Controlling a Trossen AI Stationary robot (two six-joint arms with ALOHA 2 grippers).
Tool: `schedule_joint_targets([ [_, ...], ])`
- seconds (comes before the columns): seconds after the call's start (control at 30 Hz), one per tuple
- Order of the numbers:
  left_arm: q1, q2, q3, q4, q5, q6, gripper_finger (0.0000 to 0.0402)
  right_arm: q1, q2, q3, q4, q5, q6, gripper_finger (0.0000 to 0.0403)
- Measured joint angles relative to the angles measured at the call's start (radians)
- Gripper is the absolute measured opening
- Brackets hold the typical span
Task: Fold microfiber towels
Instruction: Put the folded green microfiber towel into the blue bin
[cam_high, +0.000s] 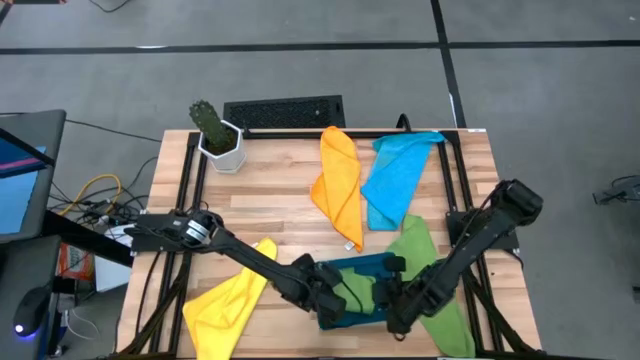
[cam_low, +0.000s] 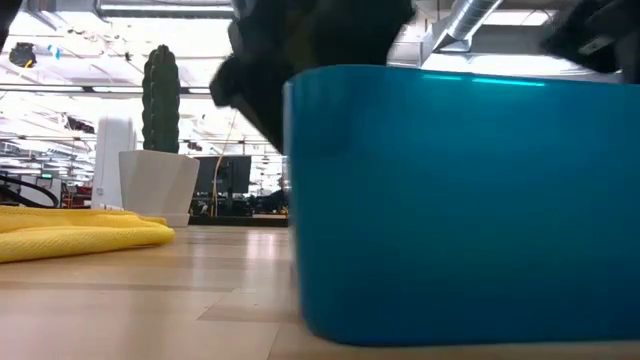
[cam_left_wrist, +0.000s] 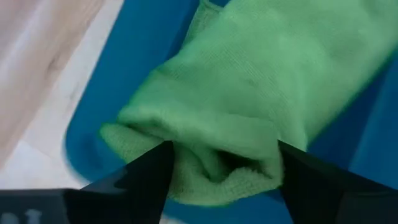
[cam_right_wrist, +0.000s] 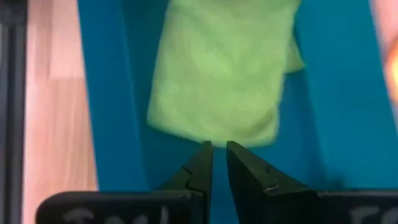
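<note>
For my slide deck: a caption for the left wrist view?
Left gripper, fingers spread, around the folded green towel lying in the teal tray.

The tray (cam_low: 460, 200) hides most of the tabletop (cam_low: 150, 290) in the low view; both arms cover much of its green towel (cam_high: 357, 289) from above.

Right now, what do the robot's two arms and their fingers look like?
Both arms are dark, nearly black, built from slim jointed segments with chunky rounded joints. The left arm has a shiny silver ring near its base. The right arm has a bulky dark elbow. Each ends in two flat, pointed black fingers, with faint pale lettering on the block below them.
</note>
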Motion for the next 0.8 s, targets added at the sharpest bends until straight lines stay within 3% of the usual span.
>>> schedule_joint_targets([
  [0.4, 0.031, -0.007, 0.024, -0.016, 0.046, 0.012, 0.0213, -0.140, 0.160, 0.002, 0.391, -0.065, -0.291, 0.0071],
  [0.53, 0.019, -0.038, 0.067, -0.150, 0.047, -0.004, 0.0210, -0.157, 0.233, 0.005, 0.480, -0.090, -0.345, 0.0068],
  [0.7, -0.019, -0.039, 0.090, -0.367, 0.069, -0.035, 0.0209, -0.159, 0.230, 0.006, 0.443, -0.102, -0.351, 0.0055],
  [0.8, -0.067, -0.049, 0.087, -0.330, 0.079, -0.039, 0.0209, -0.156, 0.218, -0.005, 0.377, -0.120, -0.368, 0.0045],
])
